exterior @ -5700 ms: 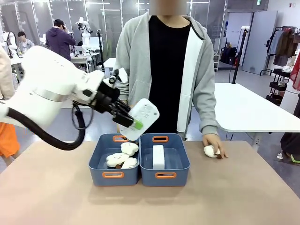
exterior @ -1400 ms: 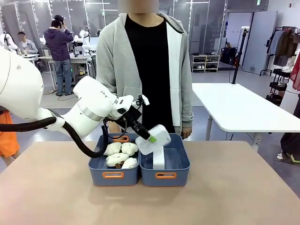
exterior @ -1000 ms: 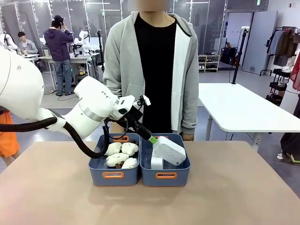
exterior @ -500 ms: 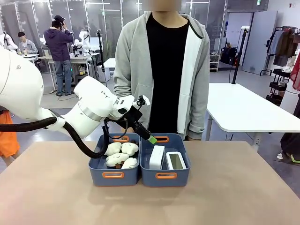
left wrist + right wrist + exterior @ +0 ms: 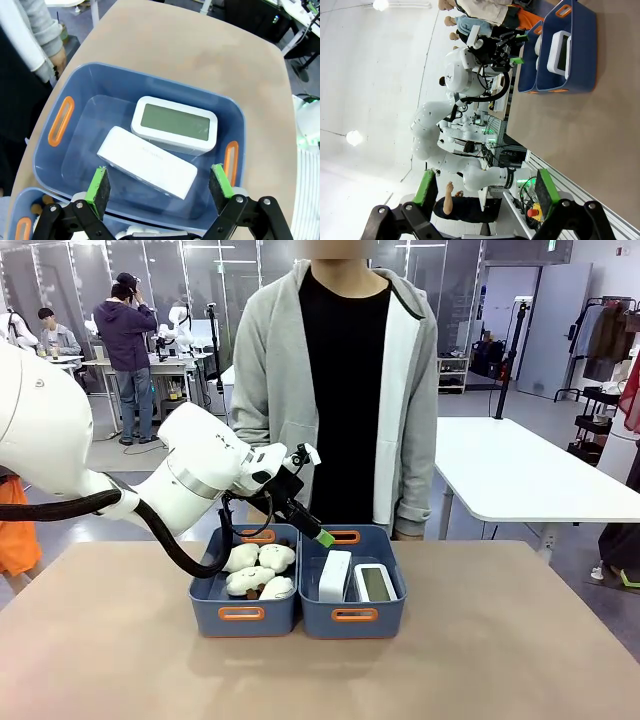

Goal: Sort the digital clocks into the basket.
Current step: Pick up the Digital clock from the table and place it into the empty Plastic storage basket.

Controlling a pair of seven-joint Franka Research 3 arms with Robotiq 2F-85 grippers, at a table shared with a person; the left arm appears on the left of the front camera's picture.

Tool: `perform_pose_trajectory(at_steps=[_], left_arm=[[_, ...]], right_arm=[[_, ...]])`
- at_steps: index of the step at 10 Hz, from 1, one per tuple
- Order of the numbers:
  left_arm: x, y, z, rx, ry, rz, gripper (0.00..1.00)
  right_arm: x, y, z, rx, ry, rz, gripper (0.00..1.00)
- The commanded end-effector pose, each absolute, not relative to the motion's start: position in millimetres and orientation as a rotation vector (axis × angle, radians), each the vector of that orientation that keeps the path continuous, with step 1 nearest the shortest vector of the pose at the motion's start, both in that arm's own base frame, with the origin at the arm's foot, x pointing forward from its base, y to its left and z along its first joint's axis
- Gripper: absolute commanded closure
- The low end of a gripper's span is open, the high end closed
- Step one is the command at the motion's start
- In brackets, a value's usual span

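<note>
Both digital clocks [image 5: 174,124] [image 5: 147,162] are lying inside the right-hand basket [image 5: 352,617], side by side. The left gripper [image 5: 160,185] is hanging just above that basket, jaws wide and empty. The right gripper [image 5: 482,192] is pointing away from the basket, jaws wide, gripping nothing.

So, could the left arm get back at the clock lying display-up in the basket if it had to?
Probably yes. The left gripper hangs open right over the basket, and the display-up clock has nothing on top of it; the second clock just leans beside it.
</note>
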State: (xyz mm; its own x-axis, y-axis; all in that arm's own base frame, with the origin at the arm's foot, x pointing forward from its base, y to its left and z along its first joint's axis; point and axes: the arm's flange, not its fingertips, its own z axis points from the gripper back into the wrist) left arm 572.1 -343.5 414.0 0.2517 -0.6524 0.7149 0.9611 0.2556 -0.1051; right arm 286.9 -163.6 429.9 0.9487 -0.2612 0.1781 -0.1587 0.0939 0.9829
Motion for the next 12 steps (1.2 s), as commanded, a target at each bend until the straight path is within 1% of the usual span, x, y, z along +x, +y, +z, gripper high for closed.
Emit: perform_pose_trajectory(at_steps=[1, 7, 8, 9, 10, 12], left_arm=[[572.3, -344.1, 414.0, -0.600, -0.618, -1.191, 0.00], [572.1, -343.5, 414.0, -0.605, -0.613, -1.193, 0.00], [574.5, -331.9, 431.1, -0.694, -0.573, -1.124, 0.00], [572.0, -319.7, 446.4, -0.712, -0.537, -1.072, 0.00], [567.7, -306.7, 457.3, -0.780, -0.512, -1.010, 0.00], [545.1, -263.7, 473.1, -0.975, -0.436, -0.850, 0.00]], right_arm=[[286.7, -163.9, 432.1, 1.493, -0.361, -0.065, 0.00], [286.7, -163.9, 432.1, 1.493, -0.361, -0.065, 0.00], [286.7, -163.9, 432.1, 1.493, -0.361, -0.065, 0.00], [286.7, -163.9, 432.1, 1.493, -0.361, -0.065, 0.00], [286.7, -163.9, 432.1, 1.493, -0.361, -0.065, 0.00], [286.7, -163.9, 432.1, 1.493, -0.361, -0.065, 0.00]])
